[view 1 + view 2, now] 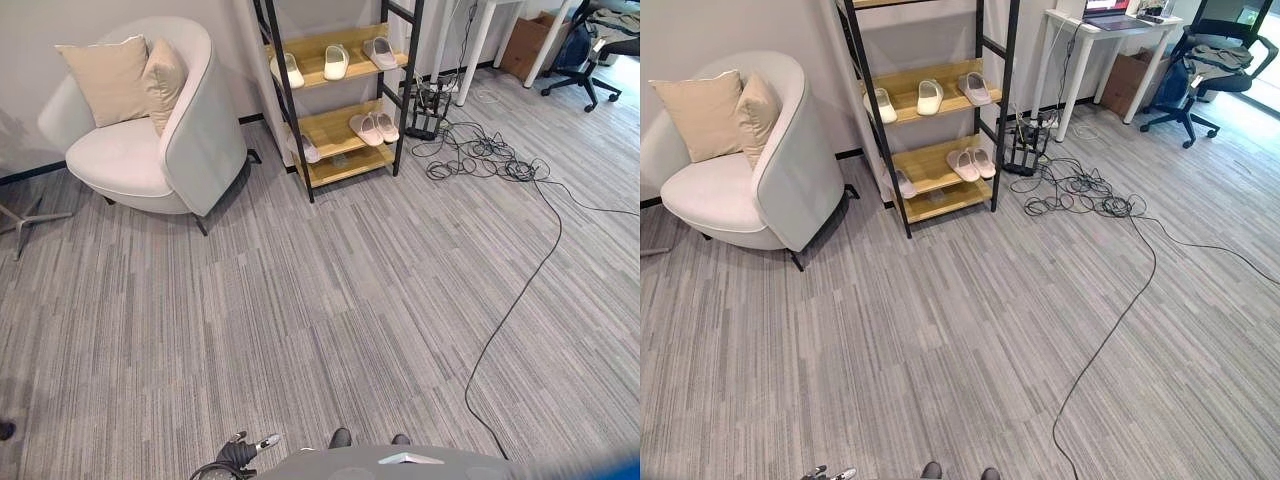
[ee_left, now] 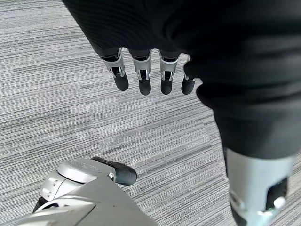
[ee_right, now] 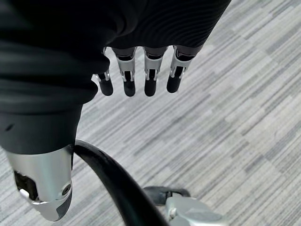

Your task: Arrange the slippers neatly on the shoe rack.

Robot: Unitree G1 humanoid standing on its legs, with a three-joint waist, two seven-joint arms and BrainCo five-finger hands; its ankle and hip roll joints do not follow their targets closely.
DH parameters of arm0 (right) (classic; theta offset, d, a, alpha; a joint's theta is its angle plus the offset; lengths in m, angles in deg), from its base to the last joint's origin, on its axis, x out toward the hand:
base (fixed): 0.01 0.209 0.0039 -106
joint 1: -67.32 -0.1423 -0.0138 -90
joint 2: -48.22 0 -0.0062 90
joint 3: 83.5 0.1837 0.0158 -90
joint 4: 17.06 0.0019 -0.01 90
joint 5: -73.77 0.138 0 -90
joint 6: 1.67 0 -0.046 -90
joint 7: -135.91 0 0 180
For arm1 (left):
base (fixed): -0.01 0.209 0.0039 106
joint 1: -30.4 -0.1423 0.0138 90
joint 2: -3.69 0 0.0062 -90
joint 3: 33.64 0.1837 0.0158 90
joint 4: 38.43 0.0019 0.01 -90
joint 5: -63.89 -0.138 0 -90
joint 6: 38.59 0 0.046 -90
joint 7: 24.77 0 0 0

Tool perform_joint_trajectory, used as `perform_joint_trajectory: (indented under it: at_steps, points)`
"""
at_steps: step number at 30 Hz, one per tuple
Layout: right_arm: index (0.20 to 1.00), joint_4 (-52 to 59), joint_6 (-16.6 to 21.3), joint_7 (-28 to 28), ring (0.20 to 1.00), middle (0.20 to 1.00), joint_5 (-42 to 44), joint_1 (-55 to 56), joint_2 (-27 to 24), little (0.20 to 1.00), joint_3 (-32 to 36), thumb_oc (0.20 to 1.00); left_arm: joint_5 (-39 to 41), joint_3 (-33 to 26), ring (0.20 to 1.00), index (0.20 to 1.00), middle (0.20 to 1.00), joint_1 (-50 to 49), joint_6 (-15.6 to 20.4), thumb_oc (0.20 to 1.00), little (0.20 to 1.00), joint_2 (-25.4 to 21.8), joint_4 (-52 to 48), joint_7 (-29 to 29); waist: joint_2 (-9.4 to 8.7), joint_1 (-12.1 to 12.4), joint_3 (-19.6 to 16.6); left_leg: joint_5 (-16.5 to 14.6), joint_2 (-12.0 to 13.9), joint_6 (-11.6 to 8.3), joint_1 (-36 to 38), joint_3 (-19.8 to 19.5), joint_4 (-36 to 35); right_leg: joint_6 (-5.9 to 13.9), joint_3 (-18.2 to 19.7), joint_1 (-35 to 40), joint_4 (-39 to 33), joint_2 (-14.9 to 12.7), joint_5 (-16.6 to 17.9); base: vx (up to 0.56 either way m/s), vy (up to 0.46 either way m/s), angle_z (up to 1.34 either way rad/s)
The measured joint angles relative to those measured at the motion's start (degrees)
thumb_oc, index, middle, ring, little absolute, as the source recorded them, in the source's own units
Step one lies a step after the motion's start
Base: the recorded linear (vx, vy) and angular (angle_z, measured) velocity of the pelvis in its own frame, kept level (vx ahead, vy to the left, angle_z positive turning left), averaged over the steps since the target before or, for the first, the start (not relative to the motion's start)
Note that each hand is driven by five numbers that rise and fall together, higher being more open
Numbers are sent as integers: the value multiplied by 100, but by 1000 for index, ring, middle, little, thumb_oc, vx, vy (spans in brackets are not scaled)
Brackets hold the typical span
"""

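Observation:
The shoe rack [image 1: 296, 110], a black frame with wooden shelves, stands against the far wall. On its upper shelf lie two white slippers [image 1: 288, 70] [image 1: 336, 62] and a grey one [image 1: 379, 52]. A pale pair [image 1: 373, 128] sits side by side on the shelf below, and one more slipper [image 1: 308, 149] lies lower at the rack's left end. My left hand [image 2: 142, 77] hangs over the carpet far from the rack, fingers straight and holding nothing; it also shows at the near edge [image 1: 243, 452]. My right hand [image 3: 128, 79] hangs likewise, open and holding nothing.
A white armchair [image 1: 190, 140] with two beige cushions stands left of the rack. A tangle of cables [image 1: 485, 155] lies on the carpet right of the rack, and one long cable [image 1: 520, 290] runs toward me. A desk [image 1: 1095, 35], a cardboard box [image 1: 535, 45] and an office chair [image 1: 1200, 60] stand far right.

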Motion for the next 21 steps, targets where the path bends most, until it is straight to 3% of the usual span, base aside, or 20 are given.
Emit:
perform_joint_trajectory:
  at_steps: [11,18,20,21]
  points:
    - [1000,48,-7,-37,1000,1000,69,-197,-69,1000,171,1000,-15,12,1000,1000,1000,91,-25,1000,1000,-1,-10,-12,7,-15,145,-59,57,-88,-73,81,-19,1,60,-118,1,48,-23,36,-63,-3]
    - [1000,116,80,-61,1000,1000,691,-411,-239,1000,450,1000,-11,64,1000,1000,1000,271,-90,1000,1000,-22,-47,-111,-122,-197,341,-109,226,-186,-16,86,43,-181,70,-6,0,230,-118,163,-200,-1]
    - [1000,106,103,-65,1000,1000,688,-415,-83,1000,178,1000,-7,217,1000,1000,1000,295,-92,1000,1000,-101,-50,-124,-183,-184,443,-427,351,-577,-57,145,289,-304,141,74,28,384,-264,117,-157,-7]
    - [1000,108,103,-67,1000,1000,687,-440,31,1000,119,1000,-8,204,1000,1000,1000,318,-92,1000,1000,-129,-48,-125,-266,-171,487,-479,346,-658,-218,212,625,-360,143,66,26,405,-294,35,-151,3]
